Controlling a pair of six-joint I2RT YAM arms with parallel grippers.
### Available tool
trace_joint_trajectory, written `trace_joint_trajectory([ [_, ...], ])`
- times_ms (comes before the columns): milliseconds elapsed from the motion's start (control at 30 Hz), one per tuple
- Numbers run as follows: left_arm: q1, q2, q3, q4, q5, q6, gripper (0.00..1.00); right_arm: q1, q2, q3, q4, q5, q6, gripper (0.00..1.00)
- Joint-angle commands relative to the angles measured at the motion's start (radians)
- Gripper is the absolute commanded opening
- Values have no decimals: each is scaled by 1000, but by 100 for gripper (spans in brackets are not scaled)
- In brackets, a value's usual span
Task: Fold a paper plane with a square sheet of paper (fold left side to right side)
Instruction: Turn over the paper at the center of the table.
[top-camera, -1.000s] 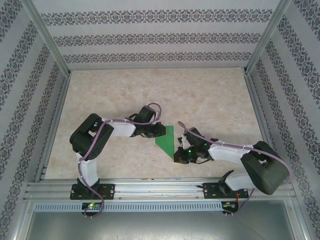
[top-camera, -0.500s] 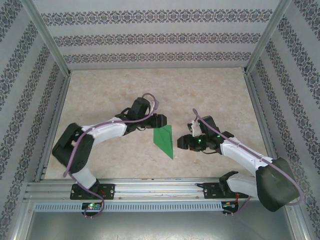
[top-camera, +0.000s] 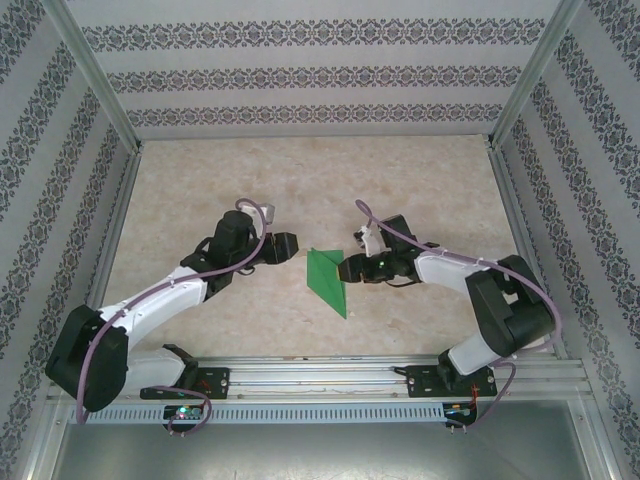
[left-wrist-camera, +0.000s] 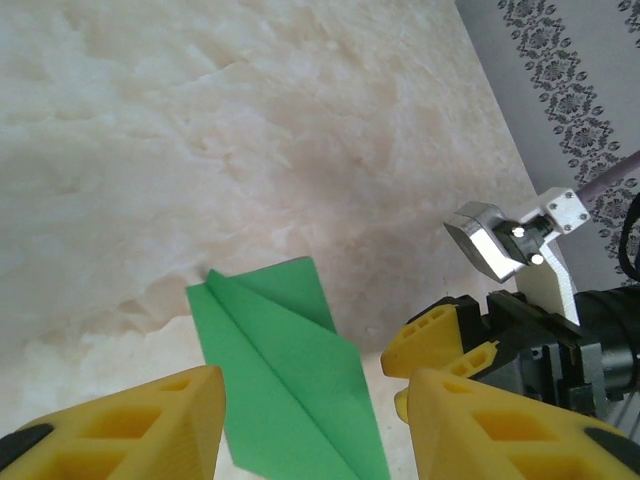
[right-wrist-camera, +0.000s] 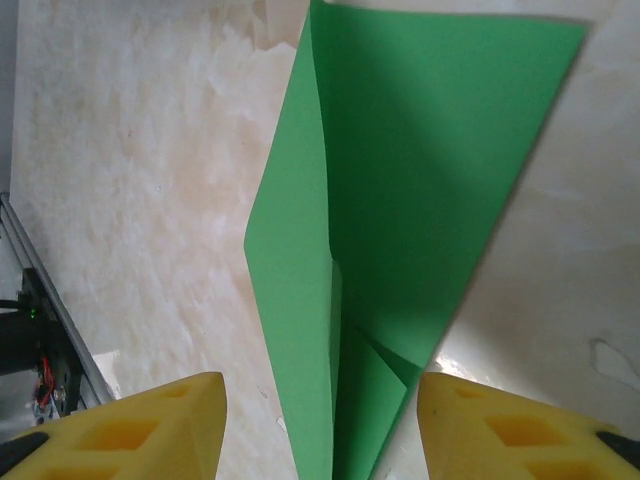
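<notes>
The bright green paper (top-camera: 326, 279), folded into a narrow pointed dart with a lengthwise crease, lies flat on the table between the arms. Its point faces the near edge. My left gripper (top-camera: 291, 247) hovers just left of its far corner, open; in the left wrist view the paper (left-wrist-camera: 290, 380) lies below the yellow fingers (left-wrist-camera: 130, 425). My right gripper (top-camera: 349, 268) stands open at the paper's right edge. The right wrist view has the paper (right-wrist-camera: 400, 190) running between the right gripper's (right-wrist-camera: 320, 430) spread fingers, which do not pinch it. The right gripper's fingertips (left-wrist-camera: 435, 340) sit beside the paper.
The beige marbled tabletop (top-camera: 300, 180) is enclosed by patterned walls (top-camera: 300, 80) at the back and both sides. An aluminium rail (top-camera: 320, 375) with the arm bases runs along the near edge. Metal frame posts (top-camera: 95, 70) stand at the corners.
The left gripper has drawn back leftward off the paper. The right gripper has moved away from the near edge up to the paper's right edge. The paper stays put.
</notes>
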Motion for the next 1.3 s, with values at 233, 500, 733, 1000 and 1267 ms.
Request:
trace_joint_trajectory([
  [233, 80, -62, -72, 110, 83, -54, 53, 24, 78, 32, 80, -36, -16, 16],
  [500, 130, -151, -70, 158, 222, -53, 59, -49, -129, -20, 151, -105, -40, 0],
  [733, 139, -185, -52, 335, 413, -128, 60, -135, -311, -73, 378, -315, 40, 0],
  [1000, 94, -72, 21, 486, 536, -215, 59, -106, -423, -51, 484, -395, 125, 0],
  [1267, 29, 39, 68, 574, 559, -244, 58, -39, -406, -11, 484, -382, 136, 0],
])
